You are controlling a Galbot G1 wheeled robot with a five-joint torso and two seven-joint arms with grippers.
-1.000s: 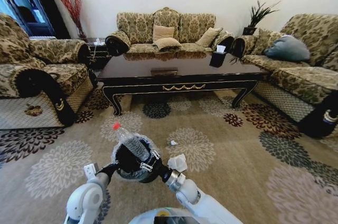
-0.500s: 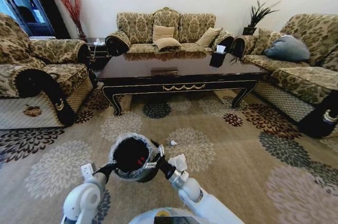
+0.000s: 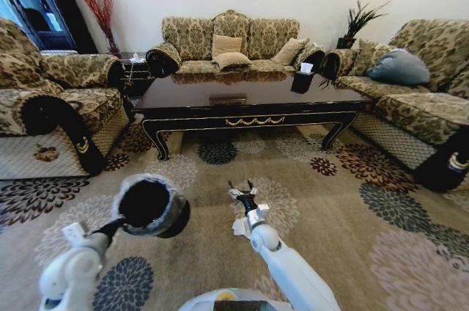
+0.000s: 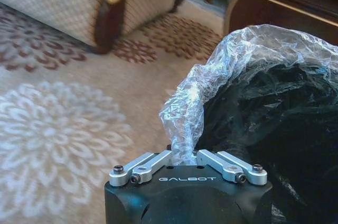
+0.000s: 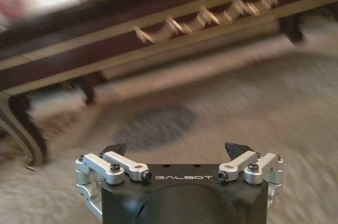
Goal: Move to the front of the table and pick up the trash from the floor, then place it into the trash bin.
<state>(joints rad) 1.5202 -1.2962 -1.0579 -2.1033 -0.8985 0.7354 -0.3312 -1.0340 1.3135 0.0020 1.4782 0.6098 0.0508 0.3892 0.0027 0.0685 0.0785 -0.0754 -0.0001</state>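
The left gripper [image 4: 183,156] holds the trash bin [image 3: 150,206] above the carpet [image 3: 330,208], fingers pinching its plastic liner [image 4: 237,60]. The right gripper [image 3: 241,192] hangs before the table [image 3: 249,102], fingers spread.

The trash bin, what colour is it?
Black, with a crinkly clear liner; the trash bin shows best in the head view.

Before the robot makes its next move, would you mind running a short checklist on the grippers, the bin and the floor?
1. Left gripper holds the trash bin by its liner: ok, shut on the plastic.
2. Bin upright: not ok, its mouth is tilted.
3. Right gripper free to pick: ok, open and empty.
4. Bottle inside the bin: ok, it went in earlier.
5. Trash left on the carpet: not ok, a white scrap lies there.
6. Table at a safe distance ahead: ok.
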